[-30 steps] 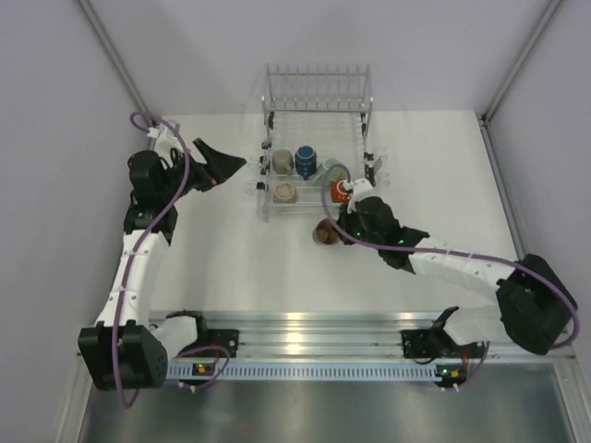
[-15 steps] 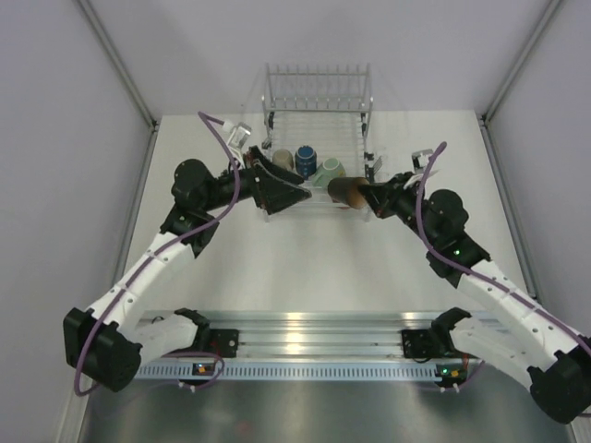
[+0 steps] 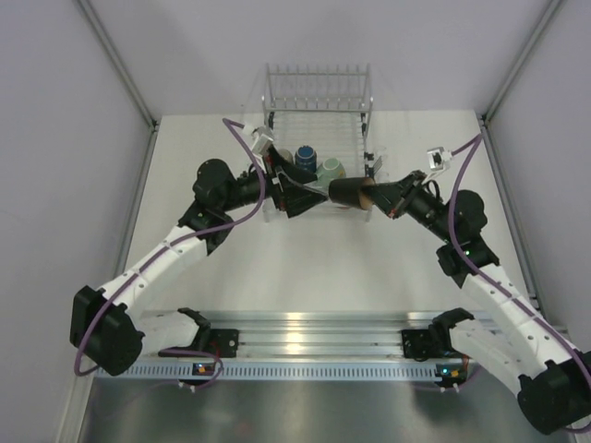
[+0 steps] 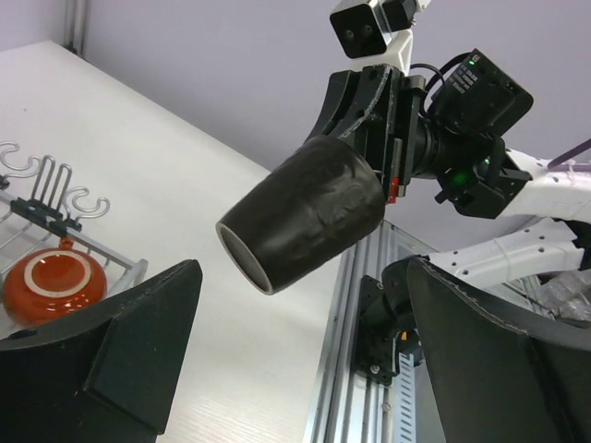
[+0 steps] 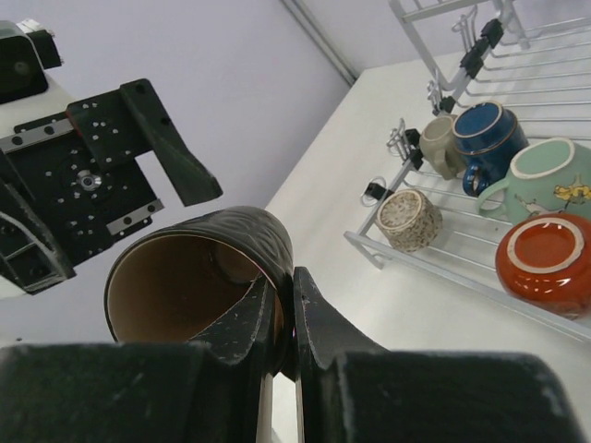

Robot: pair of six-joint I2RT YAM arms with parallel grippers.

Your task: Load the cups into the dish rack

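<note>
While the right gripper (image 3: 373, 194) holds the black mug (image 3: 347, 191) on its side above the table (image 3: 277, 277), just in front of the rack (image 3: 318, 92), the left gripper (image 3: 297, 196) sits close to the mug's other end. A blue mug (image 3: 306, 159) and a mint mug (image 3: 330, 170) stand in the rack.

Left wrist view: the left fingers (image 4: 120, 360) are spread wide, with the black mug between and beyond them, base end nearest – no contact. An orange mug (image 4: 54, 281) lies base-up in the rack.

Right wrist view: the right fingers (image 5: 249, 323) pinch the black mug's wall at the rim – one inside, one outside. Two beige mugs (image 5: 409, 220) sit in the rack's near-left corner, beside the blue one.
</note>
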